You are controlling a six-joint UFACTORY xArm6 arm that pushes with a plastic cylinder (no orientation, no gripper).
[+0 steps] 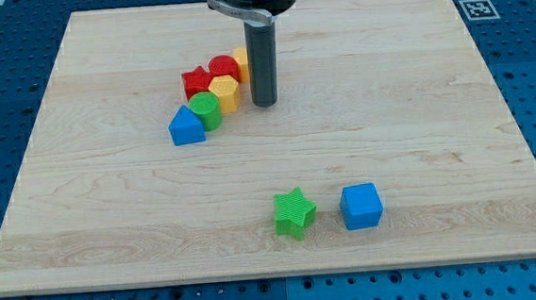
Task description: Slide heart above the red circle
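My tip [265,104] is sitting on the desk [417,111], just to the view's right of a bunch of blocks. No jaws here, just a dark rod, and it's holding nothing.

Landmark = the red circle [223,68]. It's sitting near the top of the bunch. Touching it on the view's left is a red block [196,81], shape hard to tell. Peeking out on its right, partly behind the rod, is a yellow block [240,60], shape hidden, so I can't tell which one is the heart. Just below the circle is a yellow hexagon [226,93]. Lower & to the left is a green circle [205,108], and past that a blue block w/ a pointed top [186,125]. They're all bunching tight, touching in a slanted row.

Far below the red circle, well apart, a green star [294,211] and a blue cube [361,206] are sitting near the desk's bottom edge, close together but not touching.

Above the red circle there's bare wood up to the part my arm hides. Lots of room on the view's right side & the left too.
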